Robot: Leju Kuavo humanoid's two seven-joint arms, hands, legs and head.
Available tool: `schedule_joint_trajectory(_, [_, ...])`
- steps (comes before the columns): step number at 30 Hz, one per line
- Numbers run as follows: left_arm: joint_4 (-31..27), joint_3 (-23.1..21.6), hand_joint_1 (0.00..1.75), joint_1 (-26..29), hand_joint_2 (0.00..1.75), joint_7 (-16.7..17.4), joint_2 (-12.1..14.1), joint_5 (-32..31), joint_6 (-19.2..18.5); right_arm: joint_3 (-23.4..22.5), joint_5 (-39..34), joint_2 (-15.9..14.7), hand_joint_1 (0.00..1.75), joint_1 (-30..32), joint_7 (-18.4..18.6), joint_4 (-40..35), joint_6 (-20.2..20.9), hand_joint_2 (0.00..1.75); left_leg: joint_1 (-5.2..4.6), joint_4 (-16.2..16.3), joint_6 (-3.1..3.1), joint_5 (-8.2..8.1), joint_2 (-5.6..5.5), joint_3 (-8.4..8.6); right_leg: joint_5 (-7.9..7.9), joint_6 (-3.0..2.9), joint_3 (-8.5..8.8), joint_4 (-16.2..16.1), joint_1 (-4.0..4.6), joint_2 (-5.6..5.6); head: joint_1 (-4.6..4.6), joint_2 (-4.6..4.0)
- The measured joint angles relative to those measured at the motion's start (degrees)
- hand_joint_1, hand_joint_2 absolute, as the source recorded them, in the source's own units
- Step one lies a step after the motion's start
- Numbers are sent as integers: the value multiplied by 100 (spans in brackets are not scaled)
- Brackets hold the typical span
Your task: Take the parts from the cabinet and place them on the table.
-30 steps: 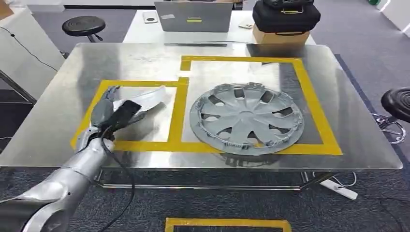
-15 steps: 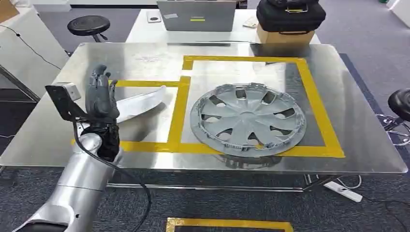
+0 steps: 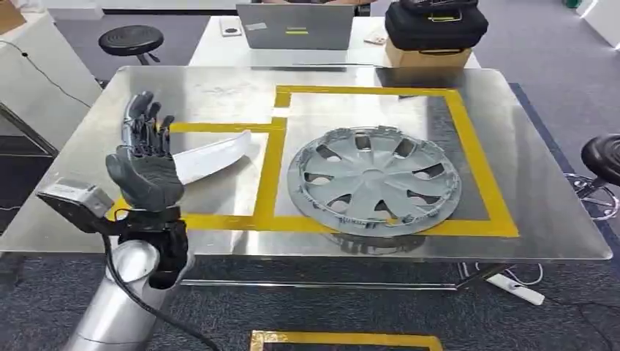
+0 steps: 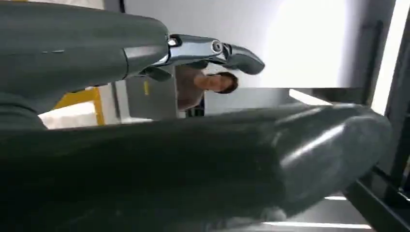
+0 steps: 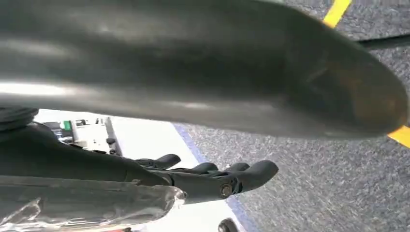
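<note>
A curved silver trim part lies flat on the steel table, inside the left yellow-taped box. A silver wheel cover lies in the larger taped box to its right. My left hand is raised above the table's left side, just left of the curved part. It holds nothing and its fingers are spread upward. In the left wrist view the left hand shows its thick thumb, and its fingers are stretched out with nothing in them. My right hand hangs over grey carpet with its fingers extended, gripping nothing.
A laptop and a black case on a cardboard box stand on a white table behind. Black stools stand at the far left and the right edge. Yellow tape marks the carpet near my feet. A person sits beyond.
My left hand has let go of the curved part, lifted off the table and turned upright with its fingers spread. The part stays in the left box.
</note>
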Motion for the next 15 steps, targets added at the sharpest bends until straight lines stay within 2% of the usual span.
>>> schedule_joint_trajectory(2, [-179, -9, 0, 152, 0, -211, 35, 105, -148, -9, -2, 0, 0, 14, -4, 0, 7, 0, 48, -40, 74, 41, 14, 20, -69, 64, -43, 77, -2, -13, -2, 0])
schedule_joint_trajectory(3, [-254, -20, 0, 199, 0, -258, 46, 118, -186, -17, -4, 0, 0, 17, -4, 0, 9, 0, 53, -40, 101, 40, 15, 19, -247, 91, -136, 294, -2, -25, 37, 0])
schedule_joint_trajectory(5, [-334, -61, 0, 275, 0, -288, 74, 135, -223, -44, -4, 0, 0, 17, -7, 0, 13, 0, 50, -40, 123, 39, 14, 16, -705, 123, -519, 1198, -12, -22, 41, 0])
schedule_joint_trajectory(6, [-365, -70, 0, 337, 0, -312, 91, 248, -311, -48, -9, 0, 0, 18, -7, 0, 15, 0, 48, -40, 125, 38, 14, 17, -843, 136, -697, 1586, -13, -23, 57, 0])
schedule_joint_trajectory(7, [-411, -72, 0, 425, 0, -299, 94, 541, -534, -52, -24, 0, 0, 21, -2, 0, 13, 0, 48, -39, 124, 37, 14, 18, -850, 147, -769, 1735, -14, -23, 55, 0])
schedule_joint_trajectory(8, [-492, -59, 0, 540, 0, -253, 83, 976, -847, -70, -53, 0, 0, 25, 9, 0, 11, 0, 50, -39, 123, 36, 14, 22, -737, 150, -712, 1620, -16, -24, 59, 0])
schedule_joint_trajectory(9, [-577, -39, 0, 686, 0, -280, 54, 1381, -1197, -94, -72, 0, 0, 28, 15, 0, 7, 0, 53, -38, 116, 32, 13, 30, -524, 148, -533, 1266, -24, -24, 55, 0])
schedule_joint_trajectory(11, [-758, -24, 0, 948, 0, -543, 11, 1619, -1777, -101, -51, 0, 0, 31, 9, 0, -11, 0, 63, -31, 75, 9, 11, 57, -90, 155, 3, 267, -51, -26, 59, 0])
schedule_joint_trajectory(12, [-861, -11, 0, 1053, 0, -676, -22, 1714, -2003, -101, 9, 2, 0, 28, -20, 0, -22, 0, 27, -17, 30, 1, 8, 46, -173, 148, 132, 43, -36, -11, 63, 0])
schedule_joint_trajectory(13, [-972, 20, 0, 1145, 0, -764, -63, 1818, -2215, -98, 35, 2, 0, 25, -50, 0, -39, 0, 15, -1, 1, 4, -2, 35, -139, 63, 134, 28, -41, 11, 42, 0])
schedule_joint_trajectory(15, [-1140, 55, 0, 1276, 0, -791, -122, 1888, -2415, -96, 37, 2, 0, 41, -57, 0, -50, 0, 33, -45, -50, 31, -2, 51, -152, -2, 120, 46, -9, 10, 48, 0])
